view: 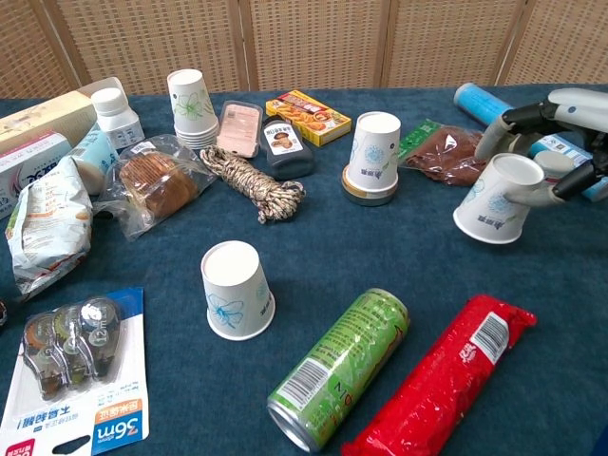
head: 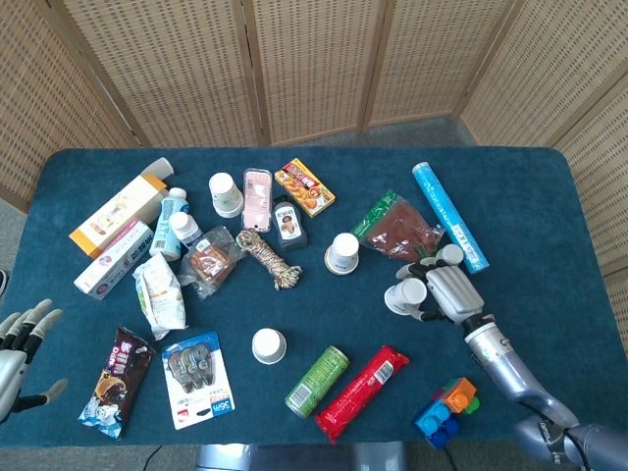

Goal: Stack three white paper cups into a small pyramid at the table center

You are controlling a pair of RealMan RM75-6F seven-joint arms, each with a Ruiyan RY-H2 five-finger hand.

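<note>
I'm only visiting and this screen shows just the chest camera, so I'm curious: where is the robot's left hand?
Observer: The head view shows the left hand by the left edge of the table, fingers apart, holding nothing.
Operator: Is anything near the right arm that I can't see?
Observer: Yes. Colourful toy blocks lie beside the forearm, nearer the robot than the right hand that holds the tilted paper cup.

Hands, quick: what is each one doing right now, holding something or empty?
Left hand: open, fingers apart, holding nothing.
Right hand: holding an upside-down white paper cup, tilted above the blue tablecloth.
</note>
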